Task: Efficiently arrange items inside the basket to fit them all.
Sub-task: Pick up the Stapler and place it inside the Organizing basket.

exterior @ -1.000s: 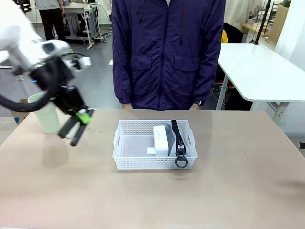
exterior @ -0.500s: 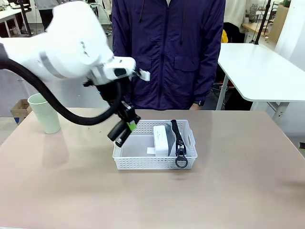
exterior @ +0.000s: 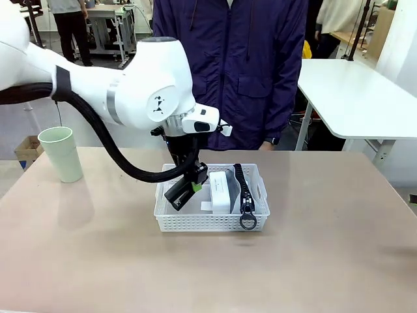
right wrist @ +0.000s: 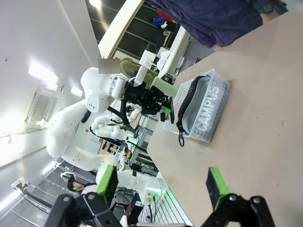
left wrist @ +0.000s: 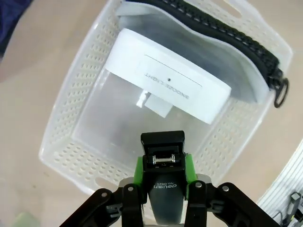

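Note:
The white basket (exterior: 210,222) sits mid-table. Inside it, a white box (exterior: 220,190) stands on edge beside the grey pouch (exterior: 236,195), whose black zipper and ring pull (exterior: 247,220) lie along the right wall. My left gripper (exterior: 183,194) hangs over the basket's left half, shut on the small black stapler (exterior: 178,197). The left wrist view looks down past the stapler (left wrist: 163,142) onto the bare basket floor (left wrist: 109,123), the box (left wrist: 168,80) and the pouch (left wrist: 232,61). The pale green cup (exterior: 61,154) stands far left. My right gripper (right wrist: 162,185) is open above the table.
A person in a dark purple jacket (exterior: 228,72) stands at the far edge behind the basket. In the right wrist view the basket (right wrist: 208,109) and the left arm (right wrist: 102,94) lie farther off. Bare tabletop (exterior: 326,261) surrounds the basket.
My left arm has swung from beside the cup at the left across to above the basket's left half, carrying the stapler. Box and pouch have stayed put.

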Controlling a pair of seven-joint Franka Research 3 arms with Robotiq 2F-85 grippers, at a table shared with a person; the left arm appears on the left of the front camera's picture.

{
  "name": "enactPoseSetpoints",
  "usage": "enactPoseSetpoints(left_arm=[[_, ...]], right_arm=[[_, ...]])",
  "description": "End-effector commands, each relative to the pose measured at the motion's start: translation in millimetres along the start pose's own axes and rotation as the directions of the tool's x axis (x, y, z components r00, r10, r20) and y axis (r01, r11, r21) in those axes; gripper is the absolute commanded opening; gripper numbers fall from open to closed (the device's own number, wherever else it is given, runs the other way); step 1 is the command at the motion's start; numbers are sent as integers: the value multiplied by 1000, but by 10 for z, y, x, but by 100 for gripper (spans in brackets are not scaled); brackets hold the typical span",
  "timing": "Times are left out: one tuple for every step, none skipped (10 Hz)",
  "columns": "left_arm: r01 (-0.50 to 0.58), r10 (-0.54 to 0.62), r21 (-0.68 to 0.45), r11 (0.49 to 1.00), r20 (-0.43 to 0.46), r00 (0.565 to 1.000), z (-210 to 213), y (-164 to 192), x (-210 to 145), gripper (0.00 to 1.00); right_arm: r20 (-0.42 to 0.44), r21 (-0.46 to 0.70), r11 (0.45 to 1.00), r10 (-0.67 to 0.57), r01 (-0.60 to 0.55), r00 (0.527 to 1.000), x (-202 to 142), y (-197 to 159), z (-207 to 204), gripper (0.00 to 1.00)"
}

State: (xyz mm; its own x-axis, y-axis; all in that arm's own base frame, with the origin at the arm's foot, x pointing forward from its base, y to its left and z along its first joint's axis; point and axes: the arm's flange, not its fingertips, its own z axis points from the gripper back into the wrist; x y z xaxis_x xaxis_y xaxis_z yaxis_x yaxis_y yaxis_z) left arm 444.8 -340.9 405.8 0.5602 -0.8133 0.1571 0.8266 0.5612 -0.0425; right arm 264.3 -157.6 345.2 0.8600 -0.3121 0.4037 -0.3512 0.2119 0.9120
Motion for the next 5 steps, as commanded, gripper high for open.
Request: enactPoseSetpoints(left_arm=[[4, -3, 7, 1000, -10, 1000, -83, -11, 127, 37], [14, -14, -9, 1000, -27, 1000, -164, 25, 150, 37], [13, -13, -5, 1000, -25, 1000, -251, 85, 191, 37], [-13, 13, 3, 1000, -42, 999, -321, 139, 221, 37], [-44, 45, 13, 999, -44, 998, -360, 163, 248, 37]], right_arm=[[13, 12, 1000, -6, 6, 1000, 6, 43, -7, 100], [13, 12, 1000, -6, 6, 1000, 6, 43, -7, 100], [13, 12, 1000, -6, 6, 1000, 6, 43, -7, 100], [13, 12, 1000, -6, 6, 1000, 6, 43, -7, 100], [13, 12, 1000, -6, 6, 1000, 6, 43, -7, 100]])
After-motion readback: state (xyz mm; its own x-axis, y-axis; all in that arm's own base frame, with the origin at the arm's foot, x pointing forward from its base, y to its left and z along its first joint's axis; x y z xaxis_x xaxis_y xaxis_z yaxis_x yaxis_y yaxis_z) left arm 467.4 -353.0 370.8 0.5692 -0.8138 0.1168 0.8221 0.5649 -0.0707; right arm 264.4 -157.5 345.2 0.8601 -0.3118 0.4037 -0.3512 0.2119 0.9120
